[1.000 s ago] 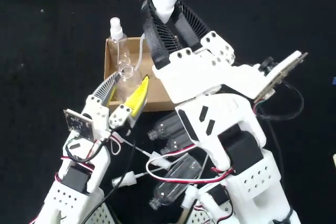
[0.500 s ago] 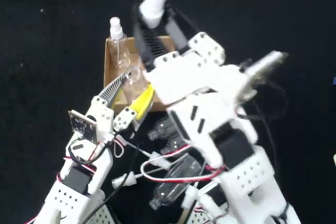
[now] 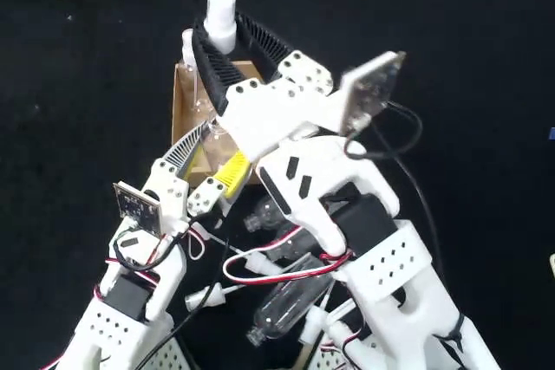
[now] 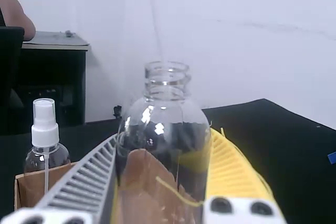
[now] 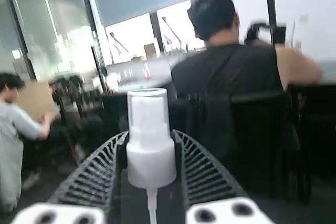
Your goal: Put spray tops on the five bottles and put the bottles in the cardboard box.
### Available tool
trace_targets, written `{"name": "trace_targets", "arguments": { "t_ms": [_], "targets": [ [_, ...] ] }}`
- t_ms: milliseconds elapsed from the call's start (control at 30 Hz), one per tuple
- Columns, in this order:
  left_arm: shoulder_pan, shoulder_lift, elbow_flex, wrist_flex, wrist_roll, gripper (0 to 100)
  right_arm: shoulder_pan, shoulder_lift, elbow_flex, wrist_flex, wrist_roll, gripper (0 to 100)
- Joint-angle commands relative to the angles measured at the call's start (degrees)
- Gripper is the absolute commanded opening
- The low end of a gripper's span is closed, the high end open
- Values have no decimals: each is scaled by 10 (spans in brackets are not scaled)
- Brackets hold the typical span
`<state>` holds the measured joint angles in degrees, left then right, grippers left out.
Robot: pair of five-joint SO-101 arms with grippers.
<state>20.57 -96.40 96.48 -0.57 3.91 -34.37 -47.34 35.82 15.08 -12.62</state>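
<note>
Left hand [image 3: 217, 145] holds open bottle [image 4: 164, 124]; cardboard box [image 4: 26, 188] holds capped bottle [image 4: 46, 153].

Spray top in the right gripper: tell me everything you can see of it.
The spray top is white plastic: a round cap over a wider collar, with a thin tube hanging below. It stands upright, clamped at the collar between the right gripper's black ribbed fingers, on no bottle, raised over the cardboard box's far end.

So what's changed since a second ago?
The right gripper, shut on the white plastic spray top, swung left across the high view toward the brown cardboard box. The left gripper kept its hold on the clear open-necked plastic bottle there; the capped bottle and loose bottles stayed put.
</note>
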Motion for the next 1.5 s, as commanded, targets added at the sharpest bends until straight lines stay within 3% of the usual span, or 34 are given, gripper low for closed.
{"name": "trace_targets", "arguments": {
  "t_ms": [0,133,400,567,633,733,833,1167,1467],
  "targets": [
    [5,-3,14,-13,1,30,-28,-22,-57,105,7,96],
    [5,-3,14,-13,1,30,-42,-14,-106,211,7,222],
    [4,-3,14,-13,1,30,-40,-44,-207,310,18,160],
    [-6,-3,14,-13,1,30,86,-73,-205,366,96,16],
    [-29,-3,15,-13,1,30,155,-78,-163,372,108,17],
    [-68,-3,15,-13,1,30,245,-78,-76,352,109,21],
    [-97,-2,15,10,5,30,291,-80,26,312,107,21],
    [-108,-1,15,-4,1,30,295,-79,303,65,55,25],
    [-112,156,-18,-156,0,30,295,-76,361,1,55,25]
  ]
}}
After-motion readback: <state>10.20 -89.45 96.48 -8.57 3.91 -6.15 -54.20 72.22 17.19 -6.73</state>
